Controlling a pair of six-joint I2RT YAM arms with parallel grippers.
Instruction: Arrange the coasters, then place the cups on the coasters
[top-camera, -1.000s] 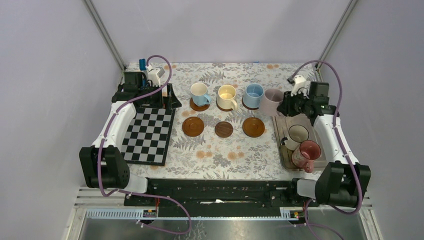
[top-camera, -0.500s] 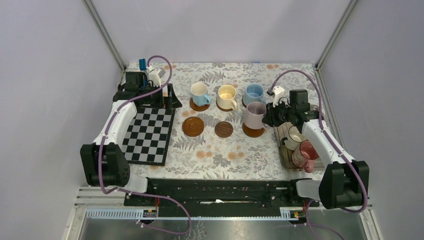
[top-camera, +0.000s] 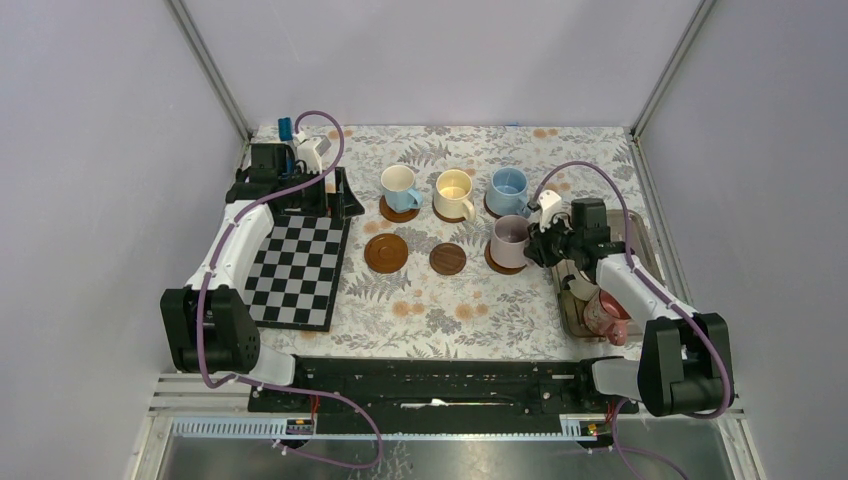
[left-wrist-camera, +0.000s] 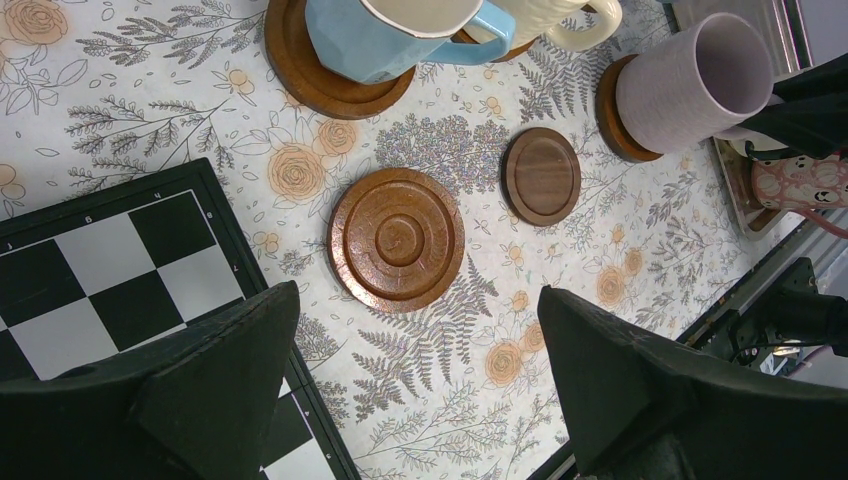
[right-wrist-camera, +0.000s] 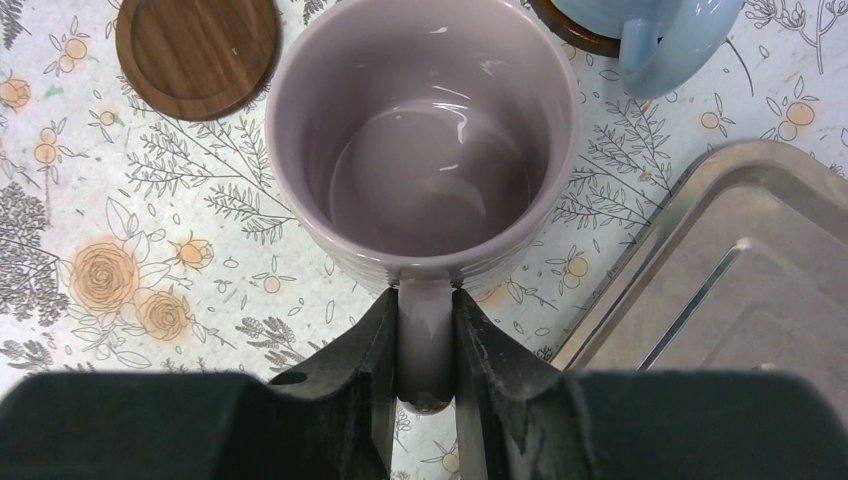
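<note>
Floral cloth covers the counter, and on it the lilac-grey cup stands upright on a wooden coaster, its handle pinched between the narrow jaws of the right claw; whether the base rests fully down I cannot tell. Just beyond the lilac-grey cup, three more stand each on its own disc: a light blue cup nearest, a yellow-cream cup next, a second blue cup farthest left. Left of the lilac-grey cup lie a dark coaster and an orange-brown coaster, both bare. Right of it, the grey tray holds a white-cream cup and a pinkish red cup. Farthest left, the left claw hangs wide and holds nothing, beside the chequered board. By my reading the arranging is unfinished, four cups are placed or nearly so, and two remain.
</note>
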